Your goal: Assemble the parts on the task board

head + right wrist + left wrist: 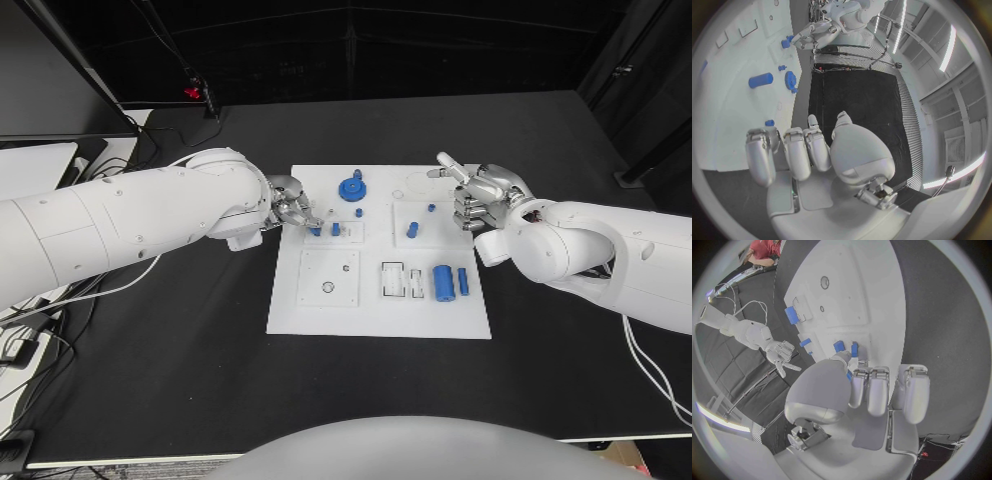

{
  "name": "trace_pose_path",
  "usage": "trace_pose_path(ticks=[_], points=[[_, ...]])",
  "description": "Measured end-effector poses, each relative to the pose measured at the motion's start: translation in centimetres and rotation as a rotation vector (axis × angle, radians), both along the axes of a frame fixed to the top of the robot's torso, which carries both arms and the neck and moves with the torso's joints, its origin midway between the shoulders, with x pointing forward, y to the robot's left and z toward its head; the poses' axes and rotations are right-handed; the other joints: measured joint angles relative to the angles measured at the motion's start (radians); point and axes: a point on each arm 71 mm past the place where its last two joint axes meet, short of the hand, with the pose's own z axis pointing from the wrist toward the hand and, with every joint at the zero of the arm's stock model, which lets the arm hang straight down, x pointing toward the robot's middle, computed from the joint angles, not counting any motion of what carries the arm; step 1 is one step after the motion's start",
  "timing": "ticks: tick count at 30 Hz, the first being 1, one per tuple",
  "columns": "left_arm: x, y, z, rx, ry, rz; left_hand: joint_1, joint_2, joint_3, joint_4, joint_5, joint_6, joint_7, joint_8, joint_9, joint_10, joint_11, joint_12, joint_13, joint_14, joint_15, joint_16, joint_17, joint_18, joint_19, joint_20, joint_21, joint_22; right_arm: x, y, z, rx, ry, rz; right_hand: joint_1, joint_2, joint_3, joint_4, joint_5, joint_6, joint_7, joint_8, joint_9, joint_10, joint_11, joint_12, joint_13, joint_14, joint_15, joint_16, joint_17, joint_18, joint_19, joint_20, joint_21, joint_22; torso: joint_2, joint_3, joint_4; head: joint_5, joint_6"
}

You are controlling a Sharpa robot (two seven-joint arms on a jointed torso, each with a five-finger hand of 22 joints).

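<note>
so the white task board (378, 300) sits mid-bench (173, 370); its recesses hold stuff: a blue gear (352, 189) up at the far edge, a small blue peg (413, 230) in a square pocket, a fat blue cylinder (443, 283) and a thin blue bar (463, 281) side by side near the right edge; left hand (293, 207) is over the board's left side, fingertips pinching a little blue part (854, 349) right at the surface; right hand (483, 195) hovers by the board's right edge, fingers loosely curled, holding nothing.
</note>
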Motion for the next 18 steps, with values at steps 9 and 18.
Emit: trace_pose_path(ticks=[9,18], points=[[-0.01,-0.1,-0.03,0.002,0.001,-0.003,0.029,-0.021,0.003,-0.003,0.0,0.004,-0.004,0.01,0.005,0.002,-0.002,0.0,0.0,0.0,0.0,0.0,0.0,0.0,0.0,0.0,0.0,0.0,0.0,0.0,0.0,0.0,0.0,0.0,0.0,0.0,0.0,0.0,0.0,0.0,0.0,0.0,0.0,0.0,0.0,0.0,0.0,0.0,0.0,0.0,0.0,0.0,0.0,0.0,0.0,0.0,0.0,-0.0001,0.0,-0.001,-0.002],[-0.01,-0.12,-0.03,0.004,0.001,-0.001,0.029,-0.021,0.003,-0.003,0.0,0.004,-0.004,0.012,0.006,0.002,-0.002,0.0,0.0,0.0,0.0,0.0,0.0,0.0,0.0,0.0,0.0,0.0,-0.01,-0.02,0.0,0.0,0.0,0.0,0.0,0.0,0.0,0.0,0.0,0.0,0.0,0.0,0.0,0.0,0.0,0.0,0.0,0.0,0.0,0.0,0.0,0.0,0.0,0.0,0.0,0.0,0.0,-0.0001,0.0,-0.001,-0.004]])
